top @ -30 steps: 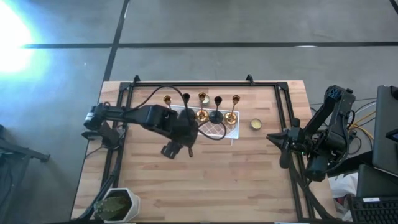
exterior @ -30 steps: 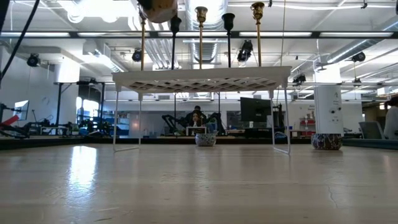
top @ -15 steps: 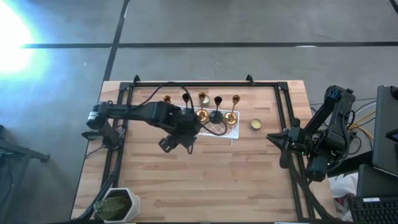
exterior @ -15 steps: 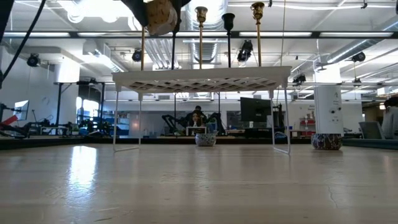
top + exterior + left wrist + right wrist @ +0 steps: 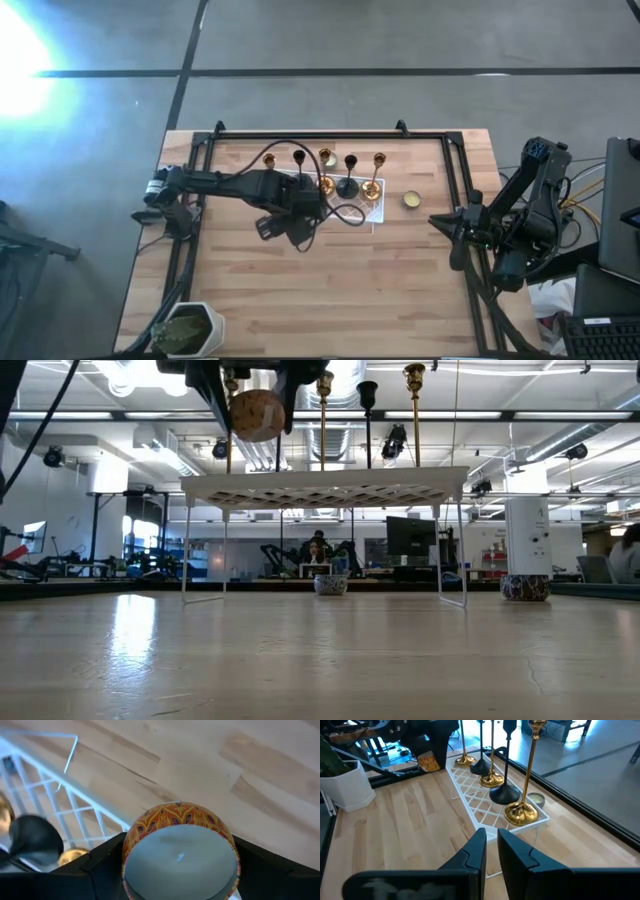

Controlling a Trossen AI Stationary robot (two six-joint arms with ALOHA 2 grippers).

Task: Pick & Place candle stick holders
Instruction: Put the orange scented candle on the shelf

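Note:
Three gold and two black candle stick holders point(image 5: 347, 186) stand by their round bases in a row on the white lattice tray point(image 5: 376, 218), also in the right wrist view point(image 5: 521, 812). My left gripper point(image 5: 291, 214) hovers at the tray's near left part, shut on a round candle tin point(image 5: 180, 851) with an orange pattern, white wax and a wick. In the low view the candle tin point(image 5: 258, 414) hangs above the tray top point(image 5: 320, 490). My right gripper point(image 5: 490, 851) waits shut near the table's right edge. My left gripper pinches the candle tin between its two fingers, one finger point(image 5: 102, 865) on each opposite side of the tin's round wall point(image 5: 131, 836). The fingers come from above, pointing steeply down. The tin is lifted clear, its open top facing up toward the wrist.
A low pale-yellow tealight point(image 5: 411, 200) lies on the table right of the tray. A white pot with a plant point(image 5: 190, 326) stands at the near left corner. A black frame point(image 5: 330, 132) runs along the table's edges. Bare wood lies in front of the tray.
My left gripper has come down with the candle tin toward the tray's near left part and has rolled about its own pointing line. The tin stays in the hold and now hangs lower.

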